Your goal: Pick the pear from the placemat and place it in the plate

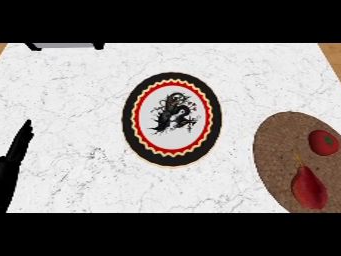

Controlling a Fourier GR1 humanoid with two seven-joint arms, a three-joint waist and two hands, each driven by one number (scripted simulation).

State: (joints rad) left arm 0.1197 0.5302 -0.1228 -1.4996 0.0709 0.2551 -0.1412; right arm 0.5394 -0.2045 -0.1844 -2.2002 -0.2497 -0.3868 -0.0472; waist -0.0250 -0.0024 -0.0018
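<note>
A dark red pear (309, 188) with a thin stem lies on the brown woven placemat (284, 145) at the right, near the front edge. Behind it on the same mat sits a red tomato (323, 142). The plate (131, 117), black-rimmed with a red and yellow ring and a black dragon figure on white, stands in the middle of the marble counter. My left hand (4, 167) shows at the lower left edge, fingers straight and pointing up, holding nothing. It is far from the pear. The right hand is out of view.
The white marble counter (69, 90) fills the view, with wooden floor showing at both upper corners. A grey object with black legs (64, 46) sits at the back left edge.
</note>
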